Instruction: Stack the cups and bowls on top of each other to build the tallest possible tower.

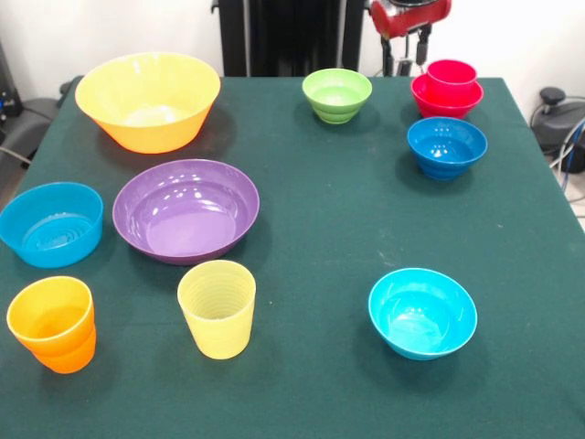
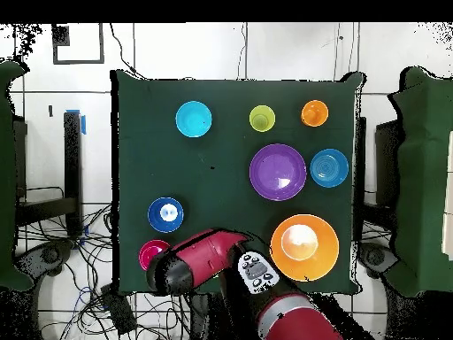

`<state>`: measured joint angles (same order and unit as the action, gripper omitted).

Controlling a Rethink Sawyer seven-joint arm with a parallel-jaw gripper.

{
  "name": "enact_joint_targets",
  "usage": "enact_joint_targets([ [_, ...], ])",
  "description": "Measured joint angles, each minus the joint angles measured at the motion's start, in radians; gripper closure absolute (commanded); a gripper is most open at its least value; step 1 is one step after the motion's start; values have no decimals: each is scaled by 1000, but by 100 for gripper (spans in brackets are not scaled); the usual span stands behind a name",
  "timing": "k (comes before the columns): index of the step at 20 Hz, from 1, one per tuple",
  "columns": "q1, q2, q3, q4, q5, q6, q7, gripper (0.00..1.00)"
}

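My arm (image 2: 208, 257) is reaching over the table's (image 1: 329, 210) far right corner, my pincer (image 1: 409, 50) hanging just behind the tower (image 1: 447, 86); it is open. The yellow-orange bowl (image 1: 148, 99) is sitting far left, the purple bowl (image 1: 186, 209) nearer, the cups (image 1: 218, 307) along the near left edge.

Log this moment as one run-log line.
claw: above red tumbler, open | tower: red tumbler nested in red bowl | dark blue bowl beside it | other cups, bowls unstacked
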<state>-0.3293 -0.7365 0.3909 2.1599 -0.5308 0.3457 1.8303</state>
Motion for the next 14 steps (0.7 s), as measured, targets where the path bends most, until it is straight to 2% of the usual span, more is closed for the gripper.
enact_joint_targets([
  [5, 17, -68, 21, -16, 51, 89, 0, 0],
  [10, 54, -114, 58, -81, 95, 230, 0, 0],
  [14, 82, -121, 63, -114, 94, 244, 0, 0],
])
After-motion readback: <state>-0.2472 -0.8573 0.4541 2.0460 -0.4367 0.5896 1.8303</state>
